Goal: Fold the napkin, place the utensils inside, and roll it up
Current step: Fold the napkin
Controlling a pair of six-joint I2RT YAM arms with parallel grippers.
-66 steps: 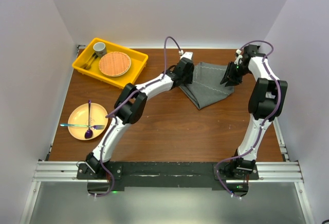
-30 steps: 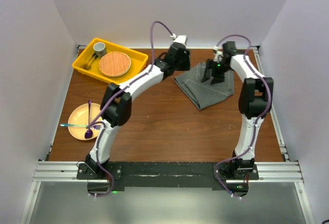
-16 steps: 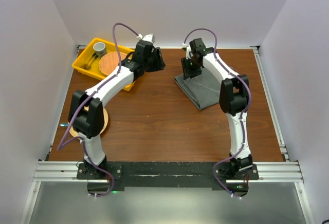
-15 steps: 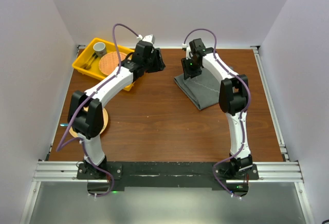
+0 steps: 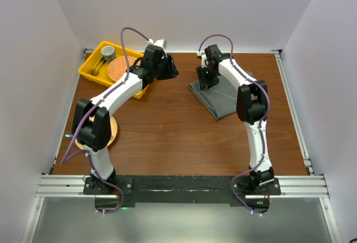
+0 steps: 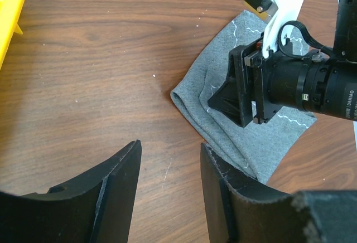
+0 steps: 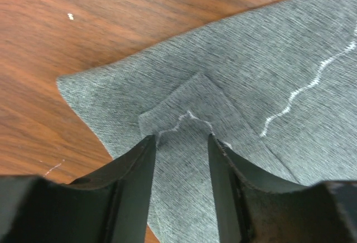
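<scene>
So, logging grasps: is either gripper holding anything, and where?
Nothing held: left gripper open over bare table; right gripper open, straddling the napkin's flat folded corner.

Bright, even light; soft shadows

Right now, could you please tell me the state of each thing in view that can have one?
napkin: folded, flat on the table, one small corner flap on top.
right gripper: open, straddling that flap.
left gripper: open, empty, over the table.
cup: upright in the yellow tray.
wooden plate: flat in the tray, partly behind the left arm.
yellow plate: mostly hidden by the left arm.
</scene>
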